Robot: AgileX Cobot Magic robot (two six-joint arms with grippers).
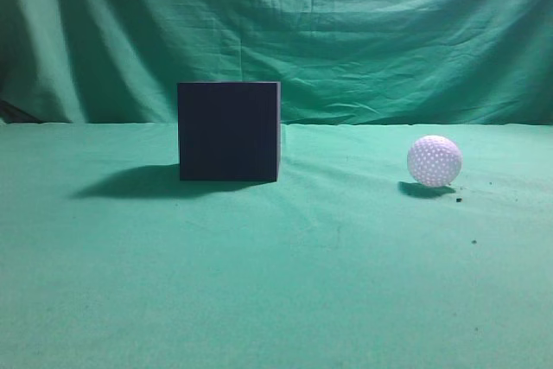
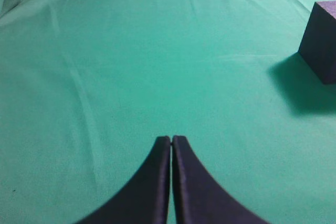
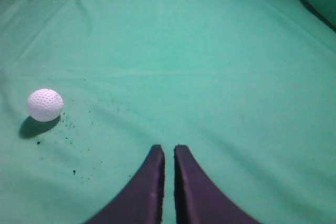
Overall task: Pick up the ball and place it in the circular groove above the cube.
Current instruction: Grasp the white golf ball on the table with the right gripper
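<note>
Exterior: dark navy matte cube point(image 1: 229, 131) upright on green cloth-covered surface point(image 1: 276, 283); small white dimpled golf ball point(image 1: 434, 161) well apart, off to its right. Left wrist: left tool point(image 2: 171, 139) pressed closed, empty — cube corner at right edge. Right wrist: right tool point(image 3: 169, 148) nearly closed, empty — ball far left on cloth

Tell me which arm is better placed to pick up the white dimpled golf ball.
Right, probably. The white dimpled golf ball shows only in the right wrist view, near the right pincer; the left pincer faces bare cloth beside the dark cube.
</note>
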